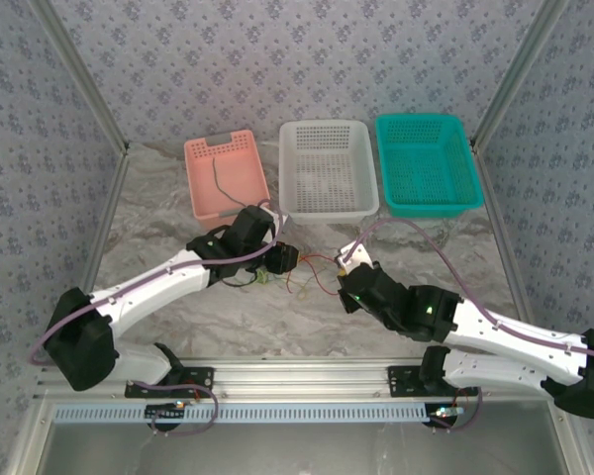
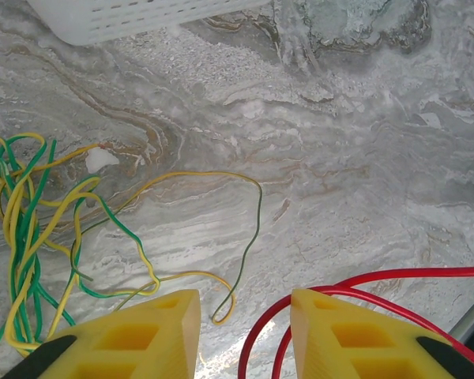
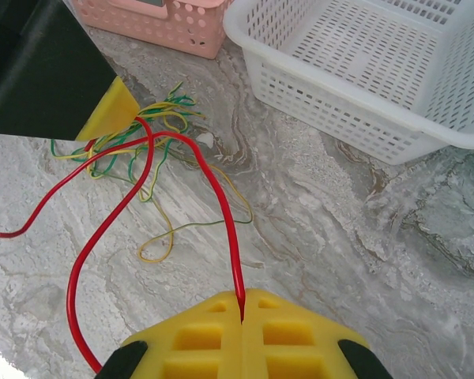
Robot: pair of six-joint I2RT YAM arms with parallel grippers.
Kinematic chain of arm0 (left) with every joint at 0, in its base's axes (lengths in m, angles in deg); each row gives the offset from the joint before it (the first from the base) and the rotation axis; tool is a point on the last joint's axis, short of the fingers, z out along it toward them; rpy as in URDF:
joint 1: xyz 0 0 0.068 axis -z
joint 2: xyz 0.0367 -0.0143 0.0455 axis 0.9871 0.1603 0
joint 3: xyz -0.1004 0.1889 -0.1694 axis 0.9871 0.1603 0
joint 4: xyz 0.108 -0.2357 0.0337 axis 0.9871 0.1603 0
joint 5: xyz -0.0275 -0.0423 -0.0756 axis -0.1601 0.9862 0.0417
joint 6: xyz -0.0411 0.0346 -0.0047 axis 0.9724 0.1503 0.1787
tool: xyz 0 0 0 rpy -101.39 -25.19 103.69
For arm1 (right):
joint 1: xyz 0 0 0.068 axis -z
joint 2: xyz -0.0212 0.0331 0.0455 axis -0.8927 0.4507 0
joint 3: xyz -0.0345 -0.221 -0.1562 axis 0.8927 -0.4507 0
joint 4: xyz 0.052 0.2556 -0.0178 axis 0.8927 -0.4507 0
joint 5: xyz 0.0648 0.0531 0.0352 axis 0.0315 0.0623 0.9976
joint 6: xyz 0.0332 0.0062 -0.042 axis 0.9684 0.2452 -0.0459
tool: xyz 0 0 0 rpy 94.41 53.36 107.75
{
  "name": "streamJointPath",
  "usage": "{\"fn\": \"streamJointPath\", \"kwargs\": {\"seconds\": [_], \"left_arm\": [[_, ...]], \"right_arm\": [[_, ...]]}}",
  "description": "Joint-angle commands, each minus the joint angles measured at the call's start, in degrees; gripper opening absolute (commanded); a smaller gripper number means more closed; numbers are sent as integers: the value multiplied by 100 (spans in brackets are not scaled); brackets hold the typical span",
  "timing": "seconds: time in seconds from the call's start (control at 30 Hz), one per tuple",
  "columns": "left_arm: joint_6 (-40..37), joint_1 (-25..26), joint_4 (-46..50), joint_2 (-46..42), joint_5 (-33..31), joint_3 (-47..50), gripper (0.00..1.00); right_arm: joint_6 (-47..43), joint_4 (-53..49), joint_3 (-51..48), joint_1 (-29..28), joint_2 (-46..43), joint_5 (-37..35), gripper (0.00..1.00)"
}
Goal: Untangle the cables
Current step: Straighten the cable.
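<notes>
The right gripper point(image 3: 242, 300) has its yellow fingers point(image 3: 197, 335) pressed together, pinching the red cable point(image 3: 235, 237) at the very tips. From the pinch the red cable runs straight away from the wrist, arcs over beside one yellow finger of the left gripper point(image 2: 245, 316), then doubles back in a long loop. Its free end sticks out in the air above the table point(image 1: 426, 262), pointing to the left of the right wrist view.

The left gripper's fingers point(image 2: 142, 332) are spread, with a loop of the red cable in the gap. The red cable curves around the tip of one finger; whether it touches cannot be told.

Just beside the other finger lie the yellow-green cables point(image 2: 24, 237), a loose tangle whose long axis runs away from the wrist, with one strand looping out across the open gap.

From above, the cables sit between the two grippers at mid-table. The white basket point(image 1: 329, 208) stands close behind them. The pink basket point(image 1: 193, 183), holding a dark cable point(image 1: 218, 180), and the teal basket point(image 1: 431, 208) flank it. Bare table lies open on the near side of the cables.
</notes>
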Motion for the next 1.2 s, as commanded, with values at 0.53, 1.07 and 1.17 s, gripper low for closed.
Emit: {"fn": "streamJointPath", "kwargs": {"seconds": [0.53,1.07,1.17], "left_arm": [[-402,-174,-265,-295,603,284,39],[-393,-253,-427,-139,881,331,30],[-385,-252,-435,-162,921,332,26]], "right_arm": [[-60,102,84,554,-69,931,0],[21,133,30,699,-70,1084,0],[35,137,17,716,-73,1084,0]]}}
